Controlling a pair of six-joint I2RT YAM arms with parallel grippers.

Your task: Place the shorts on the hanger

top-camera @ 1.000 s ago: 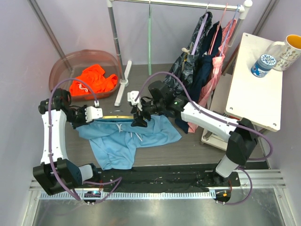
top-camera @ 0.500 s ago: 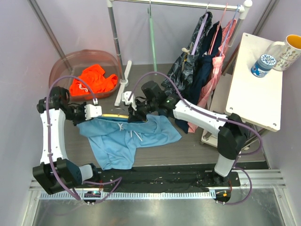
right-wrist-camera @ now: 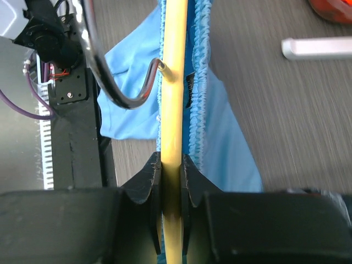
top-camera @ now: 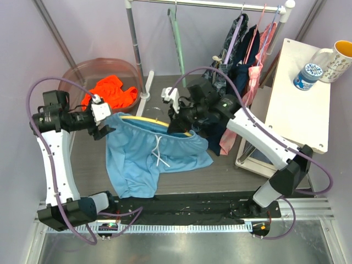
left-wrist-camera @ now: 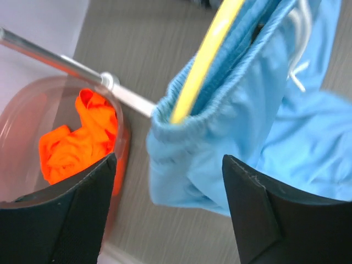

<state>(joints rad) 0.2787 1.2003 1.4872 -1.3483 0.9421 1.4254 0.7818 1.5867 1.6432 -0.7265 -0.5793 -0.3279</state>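
Observation:
The sky-blue shorts (top-camera: pixel 151 157) hang by their waistband over the yellow hanger (top-camera: pixel 144 118), with the white drawstring dangling in front. My right gripper (top-camera: pixel 179 118) is shut on the hanger's right part. In the right wrist view the right gripper (right-wrist-camera: pixel 170 159) pinches the yellow hanger (right-wrist-camera: pixel 173 82), with the metal hook (right-wrist-camera: pixel 118 93) to the left and the shorts (right-wrist-camera: pixel 220 132) gathered along the bar. My left gripper (top-camera: pixel 103 125) stands open at the waistband's left end. In the left wrist view the shorts (left-wrist-camera: pixel 247 110) and hanger (left-wrist-camera: pixel 203 60) lie beyond the left gripper (left-wrist-camera: pixel 169 158), not gripped.
A reddish tub (top-camera: pixel 71 74) with an orange garment (top-camera: pixel 107 91) sits at the back left. The clothes rail's white foot (top-camera: pixel 144 99) lies behind the hanger. Dark clothes (top-camera: pixel 231 71) and a pale green hanger (top-camera: pixel 177 49) hang from the rail. A white side table (top-camera: pixel 297 104) stands at the right.
My right gripper has shut on the hanger and lifted it to the right. My left gripper has opened off the waistband and risen. The shorts now hang higher.

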